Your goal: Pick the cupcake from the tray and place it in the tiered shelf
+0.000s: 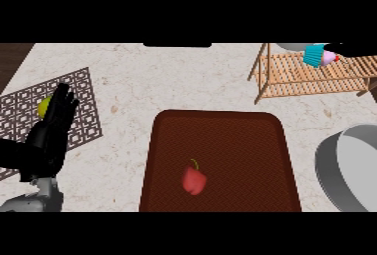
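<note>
The cupcake (318, 56), with a teal wrapper, pink frosting and a red cherry, lies tilted on its side over the top of the wooden tiered shelf (309, 77) at the far right. My right hand (352, 48) shows as a black shape at the upper right edge, curled on the cupcake's frosting end; most of the hand is cut off. The dark brown tray (221, 129) lies in the middle of the counter. My left hand (52, 127) rests open at the left, fingers pointing up.
A red pepper-like fruit (194, 180) with a green stem lies on the tray. A large grey bowl (346, 169) stands at the right edge. At the left lies a patterned mat (85, 97) with a yellow-green object (45, 103) partly hidden behind my left hand.
</note>
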Robot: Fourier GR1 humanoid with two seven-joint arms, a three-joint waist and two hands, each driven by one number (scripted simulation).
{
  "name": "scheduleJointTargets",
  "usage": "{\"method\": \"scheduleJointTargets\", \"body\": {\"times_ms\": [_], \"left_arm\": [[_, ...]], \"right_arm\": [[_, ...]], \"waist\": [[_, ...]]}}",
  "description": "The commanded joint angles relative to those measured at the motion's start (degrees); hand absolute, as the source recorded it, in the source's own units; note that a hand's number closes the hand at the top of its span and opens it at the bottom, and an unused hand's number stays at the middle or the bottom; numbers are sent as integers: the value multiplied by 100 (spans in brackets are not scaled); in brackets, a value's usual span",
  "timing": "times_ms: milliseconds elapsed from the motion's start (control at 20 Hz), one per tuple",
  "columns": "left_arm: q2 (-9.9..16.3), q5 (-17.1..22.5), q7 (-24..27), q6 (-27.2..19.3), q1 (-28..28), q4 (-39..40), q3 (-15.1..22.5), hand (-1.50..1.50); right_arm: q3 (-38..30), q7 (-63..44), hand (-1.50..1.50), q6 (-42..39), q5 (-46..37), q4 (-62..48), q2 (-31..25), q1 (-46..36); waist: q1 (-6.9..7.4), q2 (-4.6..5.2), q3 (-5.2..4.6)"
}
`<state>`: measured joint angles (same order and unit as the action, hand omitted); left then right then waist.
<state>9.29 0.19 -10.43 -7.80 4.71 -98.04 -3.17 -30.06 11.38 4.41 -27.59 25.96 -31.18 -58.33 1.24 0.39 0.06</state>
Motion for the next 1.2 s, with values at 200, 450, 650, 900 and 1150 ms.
{"method": "scheduleJointTargets", "body": {"times_ms": [200, 450, 650, 900, 1150], "left_arm": [[-63, 17, 176, 60, -220, 38, -26, 0], [-122, -164, 38, -92, -101, 42, 40, 0], [18, 144, 248, 132, -78, 192, -262, 0], [-67, -140, 97, -22, 244, 367, -84, 0], [-116, -119, 75, -11, 146, 252, -101, 0]], "right_arm": [[-454, -318, -150, -152, 566, 212, -752, -63], [-809, -691, -150, -244, 907, 163, -1188, 452], [-1014, -995, -150, -875, 1183, 276, -1958, 678], [-1318, -389, -150, -1682, 1560, -209, -2577, 1286], [-1398, 164, -150, -2210, 1843, -339, -2737, 1841]], "waist": [[-72, -37, -5], [-123, -40, -4], [-155, -49, -8], [-110, -6, 2], [-90, -17, 1]]}}
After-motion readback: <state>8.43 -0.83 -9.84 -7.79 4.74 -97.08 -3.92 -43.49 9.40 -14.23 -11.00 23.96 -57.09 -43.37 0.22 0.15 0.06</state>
